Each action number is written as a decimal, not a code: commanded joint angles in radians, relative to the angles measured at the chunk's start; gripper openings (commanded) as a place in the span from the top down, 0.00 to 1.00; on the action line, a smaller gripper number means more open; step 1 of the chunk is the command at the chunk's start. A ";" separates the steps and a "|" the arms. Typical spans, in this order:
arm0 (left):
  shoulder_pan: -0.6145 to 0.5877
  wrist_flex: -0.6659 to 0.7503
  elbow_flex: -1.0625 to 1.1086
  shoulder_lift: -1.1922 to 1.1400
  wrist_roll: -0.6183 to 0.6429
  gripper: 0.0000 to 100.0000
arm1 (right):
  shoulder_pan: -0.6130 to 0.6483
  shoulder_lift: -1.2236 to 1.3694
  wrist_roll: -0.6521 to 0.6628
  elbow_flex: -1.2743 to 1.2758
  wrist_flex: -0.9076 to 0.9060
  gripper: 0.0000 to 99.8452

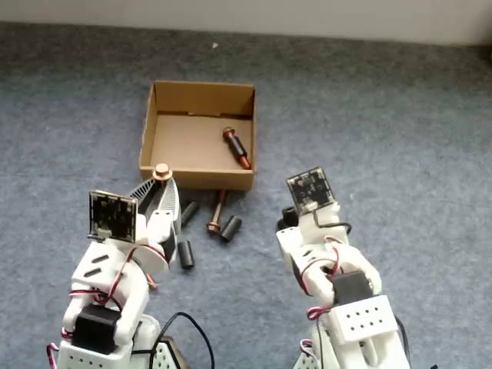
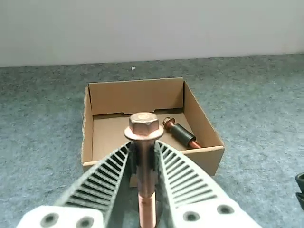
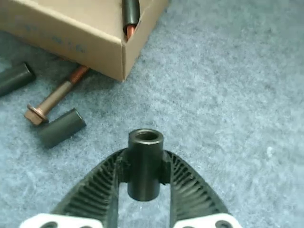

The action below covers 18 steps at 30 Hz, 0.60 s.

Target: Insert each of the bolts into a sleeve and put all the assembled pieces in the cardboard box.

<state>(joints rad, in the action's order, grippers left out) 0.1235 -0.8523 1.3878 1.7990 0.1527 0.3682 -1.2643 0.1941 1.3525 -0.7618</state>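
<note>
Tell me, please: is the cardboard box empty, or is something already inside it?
Not empty. One bolt with a sleeve on it lies on the floor of the cardboard box, near a side wall.

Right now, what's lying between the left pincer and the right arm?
In the high view, a loose bolt and black sleeves lie on the carpet between the left pincer and the right arm.

A copper colour is seen on the bolt (image 2: 144,137) and black on the sleeve (image 3: 145,166). The box (image 1: 184,142) is plain brown, the carpet (image 1: 400,115) mottled blue-grey. Ribbing is shown, pale grey, on the left gripper (image 2: 144,147) and, black, on the right gripper (image 3: 144,159).
</note>
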 commanded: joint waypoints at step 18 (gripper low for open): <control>0.295 0.290 -0.076 0.010 -0.026 0.99 | 0.225 -0.570 -0.003 0.139 0.053 1.00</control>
<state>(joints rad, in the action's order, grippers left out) 0.3782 -0.6022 1.3878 1.8036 0.1404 0.5171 -1.8167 0.1941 1.5106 -0.7618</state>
